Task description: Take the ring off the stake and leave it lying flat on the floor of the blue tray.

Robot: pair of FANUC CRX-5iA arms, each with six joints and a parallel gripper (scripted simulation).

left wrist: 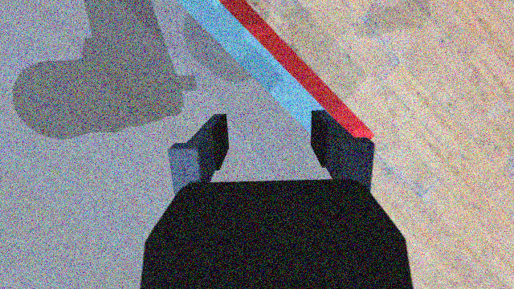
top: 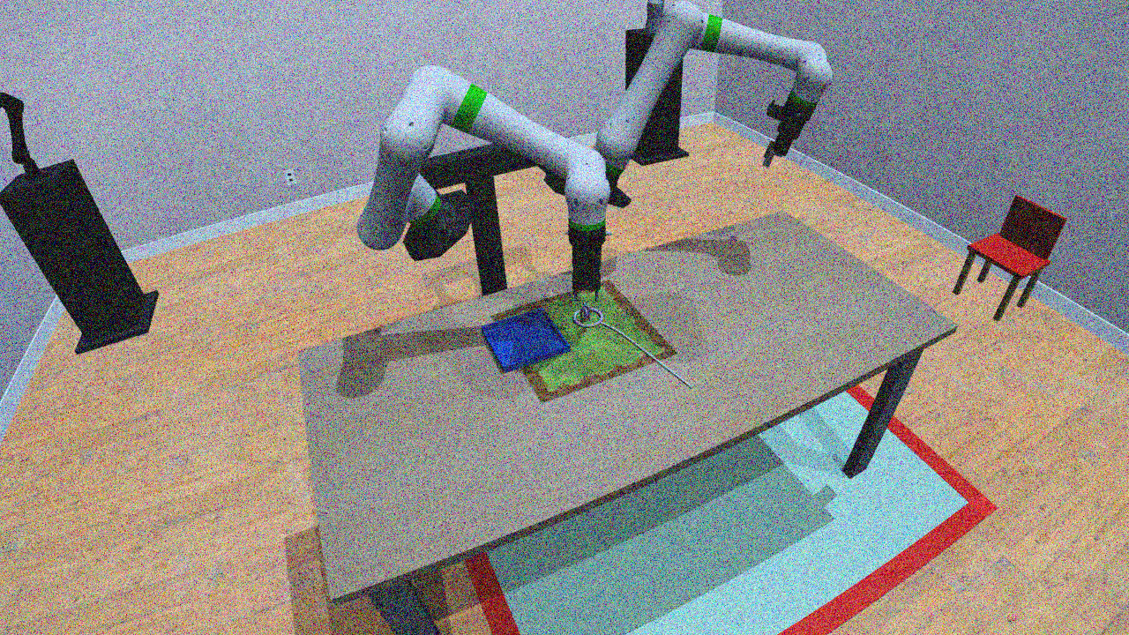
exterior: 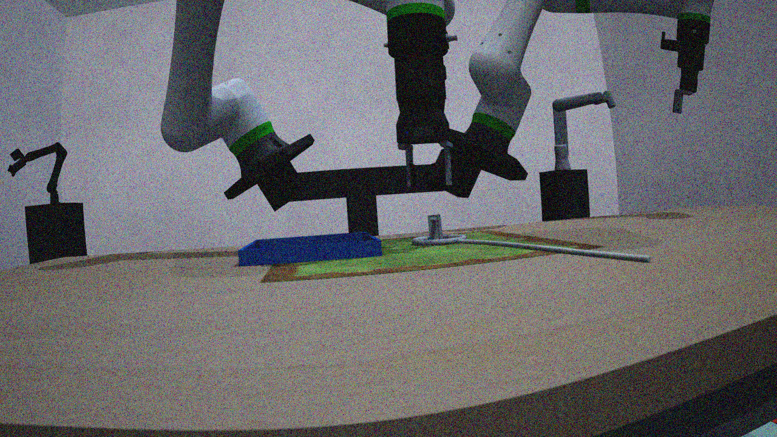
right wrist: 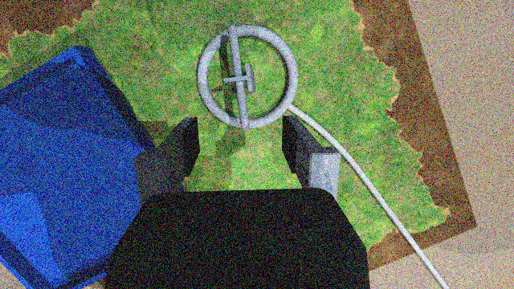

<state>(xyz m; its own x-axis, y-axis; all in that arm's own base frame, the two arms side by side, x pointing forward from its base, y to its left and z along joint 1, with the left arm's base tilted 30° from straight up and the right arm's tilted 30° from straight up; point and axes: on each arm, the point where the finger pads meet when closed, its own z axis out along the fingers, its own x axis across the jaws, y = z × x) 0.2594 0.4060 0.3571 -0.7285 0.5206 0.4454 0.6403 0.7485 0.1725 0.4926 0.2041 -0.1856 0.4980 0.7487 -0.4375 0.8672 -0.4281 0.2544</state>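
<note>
Ring (top: 586, 325) (exterior: 420, 241) (right wrist: 293, 76), pale, upper centre of the right wrist view, around the stake (top: 585, 312) (exterior: 434, 227) (right wrist: 238, 79); rod (top: 646, 352) (exterior: 554, 249) (right wrist: 373, 190) attached. Probably stiff, light, slippery; best pinched at the rim. Right gripper (top: 586, 295) (exterior: 429, 182) (right wrist: 241, 136): above, fingers spread, unloaded. Left gripper (top: 767, 161) (exterior: 677, 105) (left wrist: 269, 126): upper right of the top view, likewise. Blue tray (top: 536, 359) (exterior: 309, 255) (right wrist: 116, 96): left of ring.

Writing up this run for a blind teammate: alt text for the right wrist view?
Open right gripper above a green, brown-edged mat, its fingers below a pale ring encircling a stake. A thin rod runs from the ring to lower right; a blue tray sits left.
</note>
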